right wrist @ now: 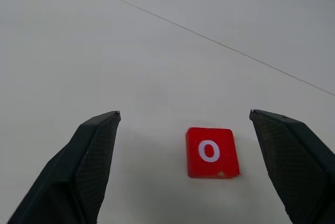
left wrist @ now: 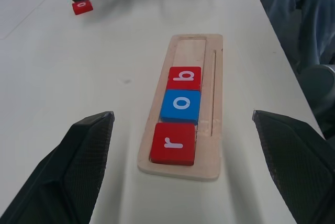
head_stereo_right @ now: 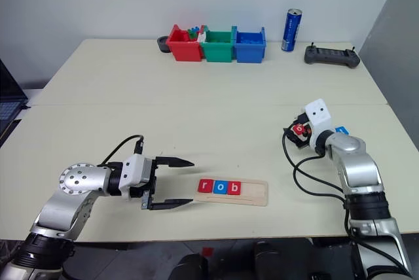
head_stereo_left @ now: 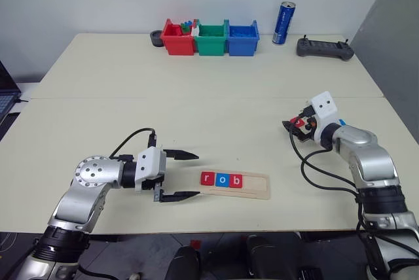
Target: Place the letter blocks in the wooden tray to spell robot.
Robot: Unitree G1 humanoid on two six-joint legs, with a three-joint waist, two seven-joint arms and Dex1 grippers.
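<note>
Currently seated in the long pale wooden tray point(left wrist: 180, 124): red "r" tile point(left wrist: 173, 143), blue "o" tile point(left wrist: 181, 106), red "b" tile point(left wrist: 183, 78), edge to edge from one end of the groove, with the remaining slots bare wood. Judged three letters of five done; second "o" and "t" outstanding.

Loose on the cream tabletop point(head_stereo_left: 216, 97), well apart from the tray on the robot's right: small red "o" tile point(right wrist: 211, 152), lying flat, letter up, framed between the black fingers of the right gripper point(right wrist: 199, 124) but touched by neither. Jaws spread wide, nothing held; evidently lined up for the pickup. Sliver of a blue tile point(head_stereo_right: 342, 129) just beyond that wrist, letter hidden, presumably the "t".

Left gripper point(head_stereo_left: 179, 175) beside the tray's "r" end, fingers parted and empty, pointing along it, likely standing by.

Head view alone gives the far edge: red, green and blue plastic bins point(head_stereo_left: 209, 38), blue drink can point(head_stereo_left: 283, 23), dark handheld controller point(head_stereo_left: 324, 48). Right wrist view gives a legible letter.
</note>
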